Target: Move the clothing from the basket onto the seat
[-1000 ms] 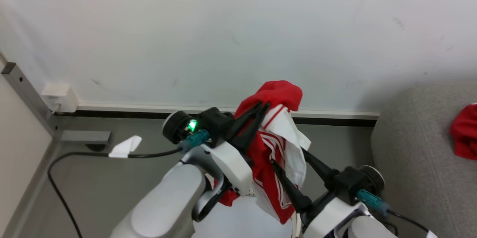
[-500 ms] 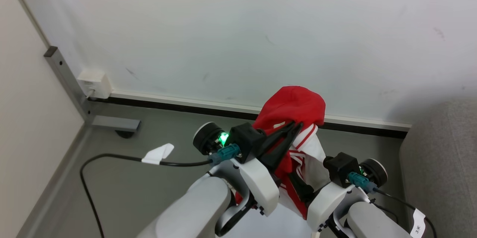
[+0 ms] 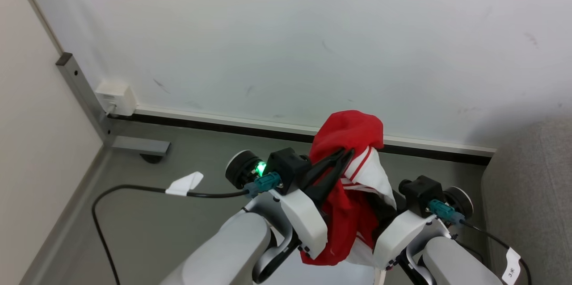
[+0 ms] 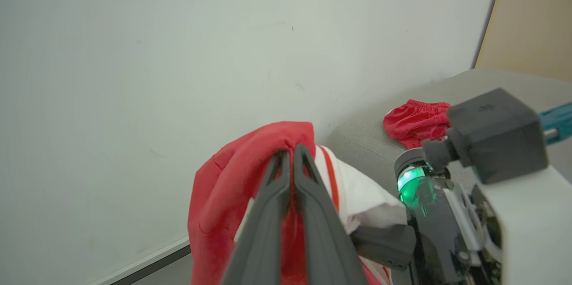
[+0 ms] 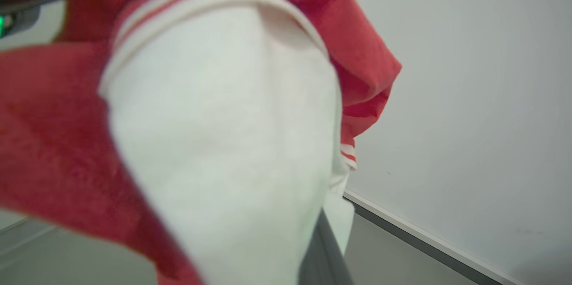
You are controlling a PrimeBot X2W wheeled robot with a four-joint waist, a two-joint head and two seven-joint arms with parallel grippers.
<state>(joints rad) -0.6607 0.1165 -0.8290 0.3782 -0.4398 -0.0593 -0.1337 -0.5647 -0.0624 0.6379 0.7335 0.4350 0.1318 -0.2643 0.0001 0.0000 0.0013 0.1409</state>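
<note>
My left gripper (image 3: 345, 154) is shut on a red garment with white trim (image 3: 353, 131) and holds it up in front of the wall. The cloth hangs down between my two arms. In the left wrist view the shut fingers (image 4: 286, 186) pinch the red fold (image 4: 250, 173). My right arm's black wrist block (image 3: 420, 189) sits just right of the cloth, its fingers hidden under it. The right wrist view is draped with white and red fabric (image 5: 223, 119), and one grey finger (image 5: 324, 253) peeks out. A second red garment (image 4: 415, 117) lies on the grey seat (image 4: 362, 140). The basket is partly in view at the bottom of the head view.
The seat's edge (image 3: 532, 195) rises at the right of the head view. A white wall with a dark baseboard (image 3: 223, 125) stands ahead. A black cable with a white tag (image 3: 183, 183), a wall socket box (image 3: 115, 97) and a metal bracket (image 3: 138, 145) are on the left over grey floor.
The head camera swung left, so the seat slid toward the right edge. The right gripper's fingers, visible against the cloth a second ago, are now covered by it. The garment sags lower.
</note>
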